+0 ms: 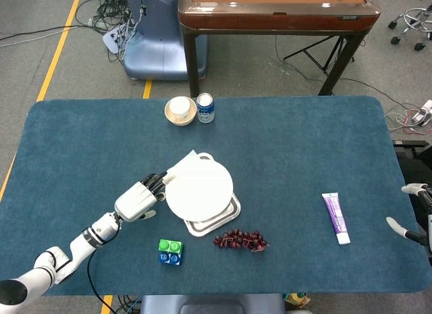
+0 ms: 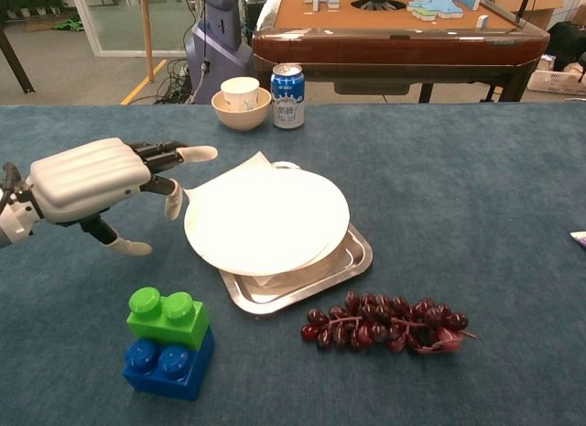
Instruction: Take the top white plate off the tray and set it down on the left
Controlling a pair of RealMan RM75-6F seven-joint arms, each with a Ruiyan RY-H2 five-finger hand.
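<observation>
The dark blue felt-covered table [image 1: 297,152] carries every item described here. The robot's white left hand [image 2: 92,179] hovers low over it with dark fingers [image 2: 160,153] extended and spread, holding nothing; the fingertips lie just beside the left rim of the top round white plate [image 2: 267,220], and contact cannot be confirmed from either view. That plate rests on the stack in the shallow rectangular metal tray [image 2: 352,261], directly ahead of the fingers, overhanging the tray's left edge. A white sheet corner [image 2: 243,169] protrudes from beneath the plate just beyond the fingertips.

The right hand [image 1: 413,216] shows only at the right edge of the head view; a few pale fingers are visible apart, and whether it holds anything cannot be told.

A bunch of dark red grapes [image 2: 385,322] lies beside the near edge of the tray, well to the right of the left fingers. A green plastic building block stacked on a blue one [image 2: 169,344] sits below the left hand, on its palm side. A beige bowl holding a white cup [image 2: 241,101] and a blue-and-white drink can [image 2: 287,96] stand together far ahead of the fingertips. A purple and white tube [image 1: 335,217] lies near the right hand.
</observation>
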